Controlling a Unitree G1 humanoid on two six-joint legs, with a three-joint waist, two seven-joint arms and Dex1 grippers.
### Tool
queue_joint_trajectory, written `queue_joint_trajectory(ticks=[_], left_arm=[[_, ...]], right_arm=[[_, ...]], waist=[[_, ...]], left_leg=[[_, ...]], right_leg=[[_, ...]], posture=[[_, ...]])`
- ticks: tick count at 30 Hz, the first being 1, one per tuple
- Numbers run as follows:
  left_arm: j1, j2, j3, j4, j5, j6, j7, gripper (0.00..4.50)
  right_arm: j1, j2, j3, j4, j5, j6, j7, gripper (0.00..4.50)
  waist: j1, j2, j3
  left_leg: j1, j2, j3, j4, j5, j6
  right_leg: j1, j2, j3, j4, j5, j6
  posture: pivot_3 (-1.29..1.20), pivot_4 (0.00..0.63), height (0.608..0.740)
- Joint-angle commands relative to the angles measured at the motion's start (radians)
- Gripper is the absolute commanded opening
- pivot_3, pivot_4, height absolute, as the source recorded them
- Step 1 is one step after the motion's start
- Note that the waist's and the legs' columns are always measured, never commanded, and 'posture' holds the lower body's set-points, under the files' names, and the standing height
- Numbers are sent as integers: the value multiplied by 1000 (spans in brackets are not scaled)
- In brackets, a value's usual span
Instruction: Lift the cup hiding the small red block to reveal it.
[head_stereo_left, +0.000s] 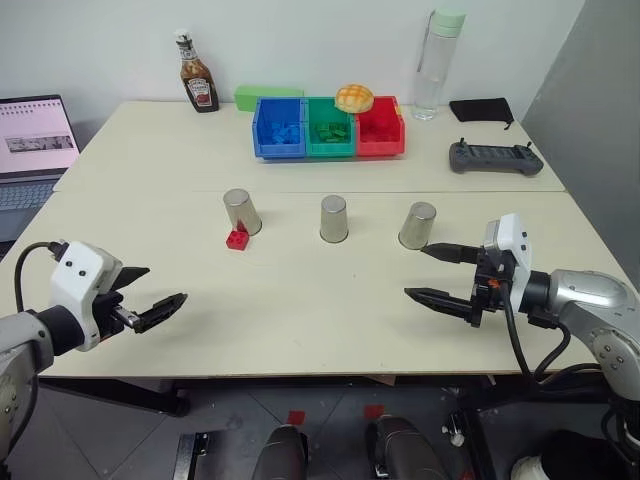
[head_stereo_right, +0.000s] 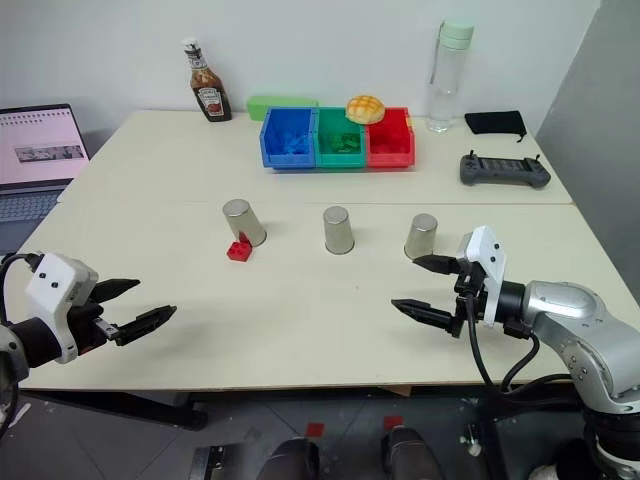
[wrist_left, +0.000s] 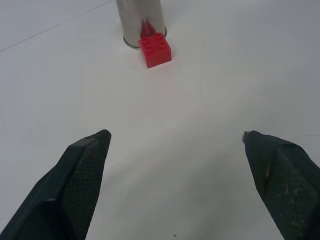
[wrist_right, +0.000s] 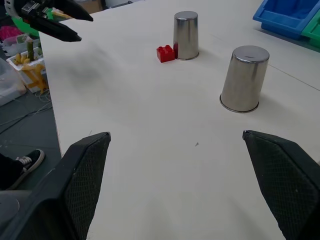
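Three steel cups stand upside down in a row across the table: left cup (head_stereo_left: 241, 211), middle cup (head_stereo_left: 334, 218), right cup (head_stereo_left: 417, 225). The small red block (head_stereo_left: 237, 238) lies uncovered on the table, touching the front of the left cup's base; the left wrist view shows the block (wrist_left: 155, 48) ahead of that cup (wrist_left: 140, 20). My left gripper (head_stereo_left: 167, 283) hovers open near the table's front left, well short of the block. My right gripper (head_stereo_left: 415, 271) is open just in front of the right cup, with nothing between its fingers.
At the back stand blue (head_stereo_left: 279, 127), green (head_stereo_left: 329, 127) and red bins (head_stereo_left: 380, 127) with a bun (head_stereo_left: 354, 98) on top. A ketchup bottle (head_stereo_left: 197, 75), a water bottle (head_stereo_left: 438, 65), a black controller (head_stereo_left: 495, 158) and a black pouch (head_stereo_left: 481, 109) sit nearby. A laptop (head_stereo_left: 35, 140) is at far left.
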Motion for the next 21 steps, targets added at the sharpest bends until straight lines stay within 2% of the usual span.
queue_joint_trajectory(ticks=[1, 21], left_arm=[[-14, 20, 28, -17, -6, -1, -7, 4468], [-8, 19, 35, -22, -13, 3, -20, 4468]], right_arm=[[-6, -3, -3, -10, -7, -26, 15, 4500], [-7, -11, -14, -34, 16, 0, 5, 4500]], waist=[[0, 0, 0], [0, 0, 0]], left_leg=[[0, 0, 0, 0, 0, 0], [0, 0, 0, 0, 0, 0]], right_leg=[[0, 0, 0, 0, 0, 0], [0, 0, 0, 0, 0, 0]], posture=[[0, 150, 740], [0, 150, 740]])
